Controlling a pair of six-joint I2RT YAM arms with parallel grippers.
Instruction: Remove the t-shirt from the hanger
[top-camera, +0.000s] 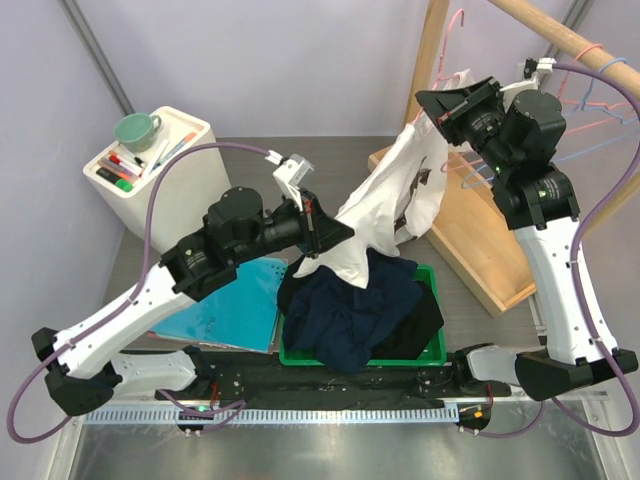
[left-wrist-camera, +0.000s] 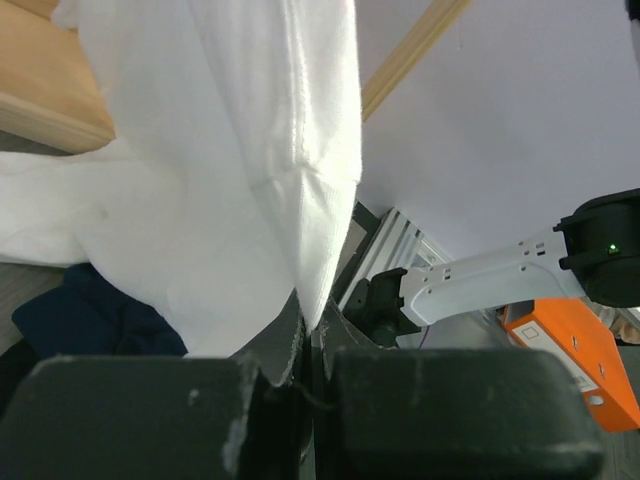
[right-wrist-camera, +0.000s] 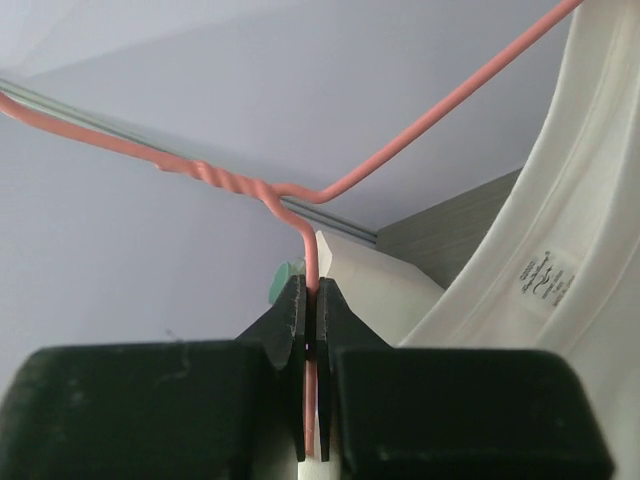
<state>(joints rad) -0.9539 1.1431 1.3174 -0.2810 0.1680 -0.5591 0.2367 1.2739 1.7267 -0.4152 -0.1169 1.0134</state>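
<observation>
Right wrist view: right gripper (right-wrist-camera: 310, 300) is clamped on the wire neck of the pink hanger (right-wrist-camera: 300, 190), just below the twist, jaws tight on the wire. Judged purpose: fix the hanger so it cannot swing or follow the cloth. The white t-shirt (right-wrist-camera: 560, 250) hangs to the R of the wire, collar label visible. Left wrist view: left gripper (left-wrist-camera: 312, 335) is pinched on a fold of the t-shirt, approx. at a seam, w/ cloth rising taut from the jaws. Top external view: t-shirt spans from the hanger, held high over the far-right part of the worktop (top-camera: 330, 170) near the wooden rail (top-camera: 560, 35), down-left to the left gripper above the far edge of the green bin (top-camera: 435, 350). The bin sits at the near edge, centre, w/ dark clothes (top-camera: 350, 310) heaped in it. Judgement: opposed grips set up a pull-off; t-shirt not yet free. Room: open space lies L and toward the near edge, above the bin. The R side is crowded by rail, wooden base (top-camera: 480, 250) and spare hangers (top-camera: 590, 100). Risk: collar may snag on a hanger shoulder.
</observation>
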